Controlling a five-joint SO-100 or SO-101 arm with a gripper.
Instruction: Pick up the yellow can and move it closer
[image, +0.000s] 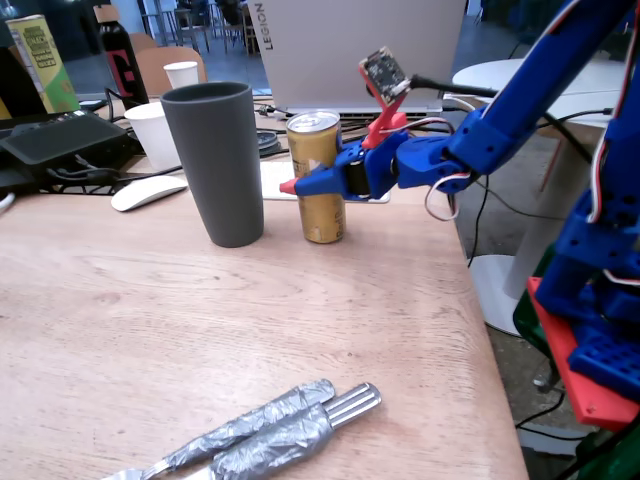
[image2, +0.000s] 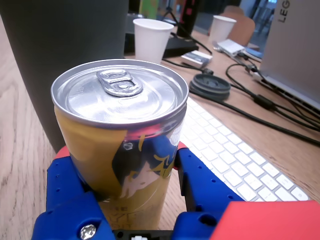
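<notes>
The yellow can (image: 323, 215) stands upright on the wooden table, just right of a tall dark grey tumbler (image: 215, 160). My blue gripper (image: 310, 185) reaches in from the right and clasps the can around its middle, with one red-tipped finger showing on the can's left side. In the wrist view the can (image2: 117, 110) fills the frame, silver top and pull tab up. The blue jaws press against both of its sides, so the gripper (image2: 122, 162) is shut on it. The can's base is hidden in the wrist view.
A white keyboard (image2: 235, 165), cables and a laptop (image: 350, 50) lie behind the can. A white paper cup (image: 155, 135) and a mouse (image: 147, 192) sit at the left. Foil-wrapped utensils (image: 260, 430) lie near the front edge. The table ends at the right (image: 490, 340).
</notes>
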